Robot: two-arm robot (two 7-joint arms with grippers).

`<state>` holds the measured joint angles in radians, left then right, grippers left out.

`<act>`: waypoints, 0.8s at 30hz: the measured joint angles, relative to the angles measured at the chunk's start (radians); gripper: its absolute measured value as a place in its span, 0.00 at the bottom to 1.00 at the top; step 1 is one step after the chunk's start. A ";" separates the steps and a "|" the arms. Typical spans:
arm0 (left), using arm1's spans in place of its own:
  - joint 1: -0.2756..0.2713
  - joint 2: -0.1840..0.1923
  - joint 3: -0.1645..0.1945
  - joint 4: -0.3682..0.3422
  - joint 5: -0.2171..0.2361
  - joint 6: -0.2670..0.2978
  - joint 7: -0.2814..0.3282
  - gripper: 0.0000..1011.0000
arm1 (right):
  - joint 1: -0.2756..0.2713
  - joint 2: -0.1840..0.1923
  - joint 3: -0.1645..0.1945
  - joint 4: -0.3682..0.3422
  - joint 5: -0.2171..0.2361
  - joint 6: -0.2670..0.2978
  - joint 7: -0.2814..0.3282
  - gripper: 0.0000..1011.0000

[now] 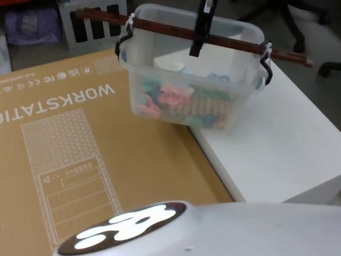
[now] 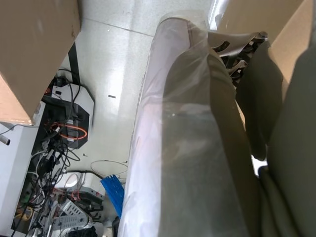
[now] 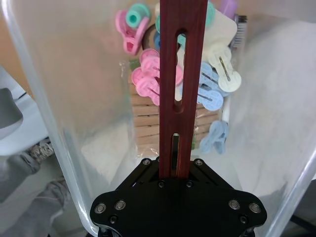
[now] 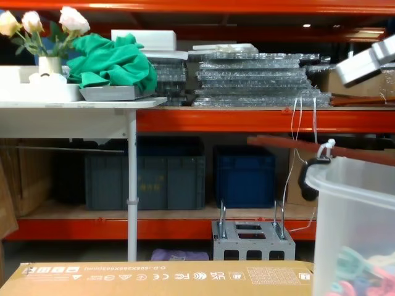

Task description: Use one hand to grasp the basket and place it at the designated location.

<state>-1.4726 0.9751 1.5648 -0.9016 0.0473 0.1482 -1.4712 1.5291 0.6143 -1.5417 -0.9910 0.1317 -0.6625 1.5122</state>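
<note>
Gripping mid-length from above with the right claw [image 1: 201, 36] clenched on the left-to-right bar handle [image 1: 160, 26], carrying the basket [image 1: 152, 72] straight beneath, over where table [image 1: 277, 144] meets cardboard box [image 1: 138, 165].

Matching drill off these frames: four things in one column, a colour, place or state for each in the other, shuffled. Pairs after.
Column one
1. right hand
2. bar handle
3. coloured pegs
4. cardboard box

Column two
A. printed WORKSTATION
B. inside the basket
C. dark red-brown
D. shut around the middle of the bar

Pairs: 1-D, 2-C, 3-B, 4-A
</note>
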 joint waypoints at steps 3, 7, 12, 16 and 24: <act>0.000 0.000 0.000 0.000 0.000 0.000 0.000 0.00 | -0.008 0.015 0.007 -0.006 -0.002 0.023 -0.009 0.00; 0.000 0.000 0.000 0.001 0.000 0.000 0.000 0.00 | -0.018 0.045 0.014 -0.021 -0.003 0.061 -0.020 0.00; 0.000 0.000 0.000 0.000 0.000 0.000 0.000 0.00 | -0.031 0.086 0.027 -0.042 -0.009 0.106 -0.032 0.00; 0.000 0.000 0.000 0.001 0.000 0.000 0.000 0.00 | -0.043 0.119 0.038 -0.051 -0.008 0.147 -0.043 0.00; 0.000 0.000 0.000 0.000 0.000 0.000 0.000 0.00 | -0.064 0.170 0.056 -0.051 -0.005 0.212 -0.059 0.00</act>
<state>-1.4725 0.9752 1.5648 -0.9014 0.0473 0.1483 -1.4712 1.4646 0.7839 -1.4854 -1.0420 0.1271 -0.4503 1.4532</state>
